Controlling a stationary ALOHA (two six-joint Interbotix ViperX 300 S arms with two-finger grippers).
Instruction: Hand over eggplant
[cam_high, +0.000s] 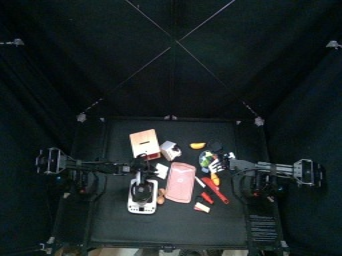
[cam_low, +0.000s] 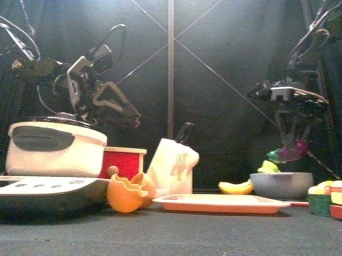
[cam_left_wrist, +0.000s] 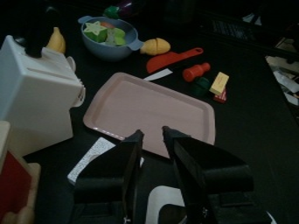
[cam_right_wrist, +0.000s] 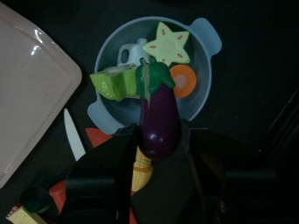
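The purple eggplant with its green stem sits between the jaws of my right gripper, which is shut on it. It hangs just above the blue-grey bowl, which holds a yellow star, a green piece and an orange piece. In the front view the right gripper holds the eggplant over the bowl at the right. My left gripper is empty with its jaws a little apart, above the near edge of the pink tray. It hangs at the left in the front view.
A white knife block stands mid-table and a rice cooker at the left, with a red box behind them. A banana lies by the bowl. A red-handled knife and small toy foods lie beyond the tray.
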